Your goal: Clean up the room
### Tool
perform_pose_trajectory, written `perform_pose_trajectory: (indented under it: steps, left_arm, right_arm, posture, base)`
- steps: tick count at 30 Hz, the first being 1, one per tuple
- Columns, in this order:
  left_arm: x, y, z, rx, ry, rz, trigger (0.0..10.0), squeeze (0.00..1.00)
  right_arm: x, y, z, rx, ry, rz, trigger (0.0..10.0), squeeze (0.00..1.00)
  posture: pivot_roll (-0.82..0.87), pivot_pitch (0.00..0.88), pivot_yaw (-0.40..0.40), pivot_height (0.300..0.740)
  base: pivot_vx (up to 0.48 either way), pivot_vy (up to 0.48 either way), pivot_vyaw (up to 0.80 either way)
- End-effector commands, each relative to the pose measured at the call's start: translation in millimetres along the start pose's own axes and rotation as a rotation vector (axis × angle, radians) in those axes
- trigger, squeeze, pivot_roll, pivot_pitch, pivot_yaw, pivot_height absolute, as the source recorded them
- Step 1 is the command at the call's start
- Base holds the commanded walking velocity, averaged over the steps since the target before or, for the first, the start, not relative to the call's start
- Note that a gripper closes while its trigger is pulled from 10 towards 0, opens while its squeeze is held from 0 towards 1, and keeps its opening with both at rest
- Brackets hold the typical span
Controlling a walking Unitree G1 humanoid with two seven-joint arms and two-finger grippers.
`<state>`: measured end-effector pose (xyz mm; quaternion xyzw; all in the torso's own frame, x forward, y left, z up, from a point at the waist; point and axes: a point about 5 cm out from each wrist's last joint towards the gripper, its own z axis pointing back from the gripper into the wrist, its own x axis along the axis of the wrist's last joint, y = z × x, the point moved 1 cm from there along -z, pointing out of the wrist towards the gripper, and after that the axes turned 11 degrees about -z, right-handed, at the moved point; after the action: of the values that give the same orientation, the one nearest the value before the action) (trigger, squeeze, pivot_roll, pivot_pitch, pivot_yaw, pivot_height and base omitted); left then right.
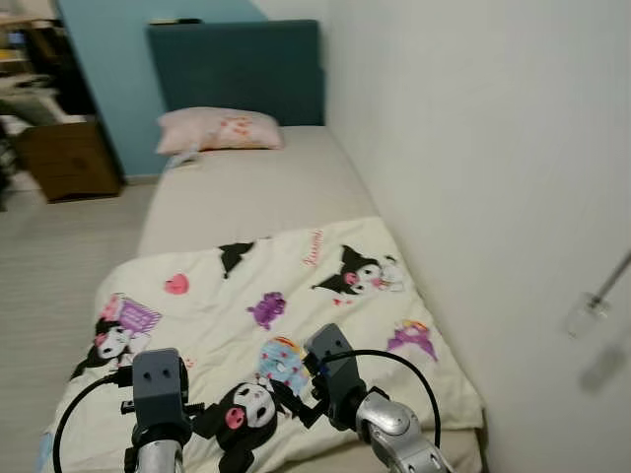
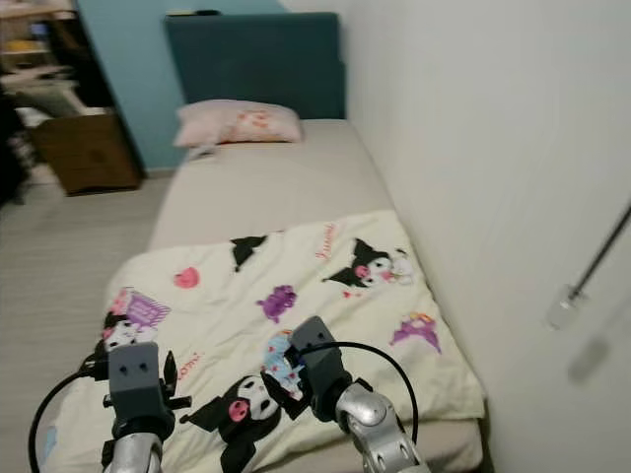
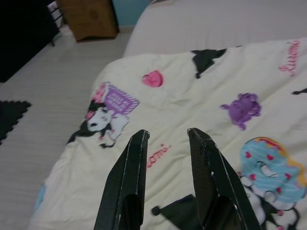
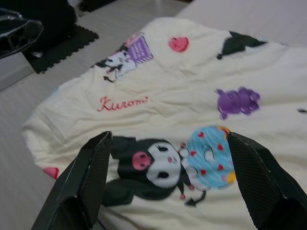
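Cream and covered in cartoon pictures, the blanket [image 1: 266,325] lies spread over the foot end of the bed [image 1: 246,187]. We see it reach from one side of the bed to the other, and its edge hangs a little over the side next to the floor [image 1: 49,286]. On it are black and white cartoon characters, a pink heart, a purple shape and a blue donut with hearts.

We hold both arms out over the near end of the blanket. Our left gripper [image 3: 168,139] hovers above the blanket near the pink writing, and its two black fingers [image 3: 127,177] stand a narrow way apart with nothing between them. Our right gripper [image 4: 168,148] hovers above the cartoon character next to the blue donut. Its fingers [image 4: 86,177] are spread wide and hold nothing.

Farther up the bed the plain beige mattress is bare. A pink pillow [image 1: 219,129] with small red marks lies at the head end, against the dark teal headboard [image 1: 237,69]. A white wall [image 1: 473,177] runs along the right side of the bed, and the wall behind the headboard is blue. A brown wooden cabinet [image 1: 67,158] stands on the floor to the left of the bed.
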<state>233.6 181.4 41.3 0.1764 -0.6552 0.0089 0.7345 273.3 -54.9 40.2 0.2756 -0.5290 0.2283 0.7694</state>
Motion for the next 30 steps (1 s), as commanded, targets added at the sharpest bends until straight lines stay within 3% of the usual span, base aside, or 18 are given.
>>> perform_pose_trajectory:
  steps: [1,9,14,19,30]
  left_arm:
    - [-3.8,-3.2,0.3,-0.03,0.028,0.007,10.0,0.0]
    - [-0.7,-6.1,-0.6,-0.051,0.011,0.003,10.0,0.0]
    - [-1.0,-5.1,-1.2,-0.047,0.011,-0.006,10.0,0.0]
    - [-1.2,-5.2,-1.8,-0.052,0.01,-0.007,10.0,0.0]
    - [-3.1,-8.8,-5.1,-0.077,0.034,-0.028,10.0,0.0]
  right_arm:
    - [-2.1,1.8,0.3,0.003,-0.002,-0.003,10.0,0.0]
    - [-2.9,0.4,2.0,-0.014,-0.011,-0.012,10.0,0.0]
    - [-5.1,-6.3,3.2,-0.063,-0.013,-0.051,10.0,0.0]
    - [-4.0,-5.7,3.4,-0.053,-0.017,-0.022,10.0,0.0]
    - [-2.3,-2.6,1.8,-0.044,-0.023,-0.012,10.0,0.0]
  posture:
    - [-0.02,0.006,0.002,0.74]
    - [-0.03,0.003,0.008,0.74]
    - [-0.03,0.0,0.012,0.74]
    - [-0.03,0.0,0.013,0.74]
    - [-0.03,0.0,0.017,0.74]
  base:
    - [0.0,0.0,0.8]
    - [0.0,0.0,0.8]
    - [0.0,0.0,0.0]
    - [0.0,0.0,0.0]
    - [0.0,0.0,0.8]
